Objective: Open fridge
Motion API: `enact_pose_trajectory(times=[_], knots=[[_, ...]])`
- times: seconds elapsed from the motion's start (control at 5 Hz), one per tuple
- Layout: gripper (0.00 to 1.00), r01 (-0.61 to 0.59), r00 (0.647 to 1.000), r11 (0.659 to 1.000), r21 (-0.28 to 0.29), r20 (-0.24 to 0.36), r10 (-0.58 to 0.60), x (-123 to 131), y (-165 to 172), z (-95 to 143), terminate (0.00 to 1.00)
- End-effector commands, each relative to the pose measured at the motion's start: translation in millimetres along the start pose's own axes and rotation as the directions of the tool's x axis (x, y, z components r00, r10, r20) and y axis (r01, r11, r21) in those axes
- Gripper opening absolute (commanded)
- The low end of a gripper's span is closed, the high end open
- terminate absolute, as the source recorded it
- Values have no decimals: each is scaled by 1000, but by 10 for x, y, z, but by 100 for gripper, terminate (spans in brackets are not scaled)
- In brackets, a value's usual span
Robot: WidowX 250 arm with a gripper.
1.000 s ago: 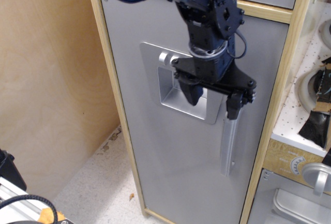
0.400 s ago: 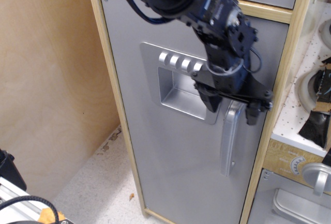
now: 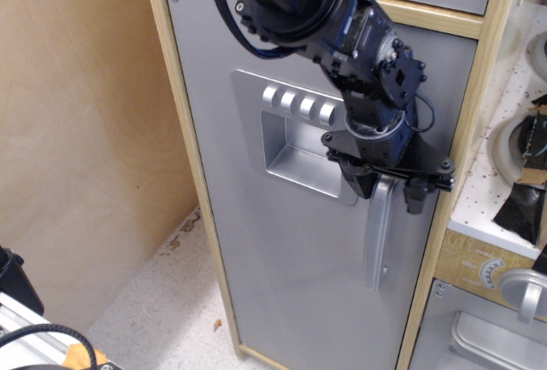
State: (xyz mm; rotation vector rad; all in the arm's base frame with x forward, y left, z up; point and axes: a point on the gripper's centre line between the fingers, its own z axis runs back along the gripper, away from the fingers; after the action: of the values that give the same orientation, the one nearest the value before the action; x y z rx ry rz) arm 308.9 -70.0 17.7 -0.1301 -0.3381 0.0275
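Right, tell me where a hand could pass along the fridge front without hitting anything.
The fridge door is bare below the dispenser panel, left of the handle, and along the strip by the left wooden frame. The floor beside it also looks open. It is crowded at the handle's top, where the gripper straddles it, open.

A robot lab set up around a toy play kitchen: a child-size fridge (image 3: 291, 242) in a light wood frame beside a speckled counter (image 3: 504, 173). A bare plywood wall (image 3: 85, 131) and aluminium rail (image 3: 21, 323) mark a test rig
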Motion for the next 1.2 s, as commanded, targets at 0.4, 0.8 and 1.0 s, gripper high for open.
enact_pose_trajectory(times=[0.4,0.8,1.0], knots=[[0,-95,992,995,1,-81,95,-489,20,294,0],[100,-140,970,989,36,-197,144,-993,-57,616,0],[100,-155,963,987,47,-215,161,-1088,-226,668,0]])
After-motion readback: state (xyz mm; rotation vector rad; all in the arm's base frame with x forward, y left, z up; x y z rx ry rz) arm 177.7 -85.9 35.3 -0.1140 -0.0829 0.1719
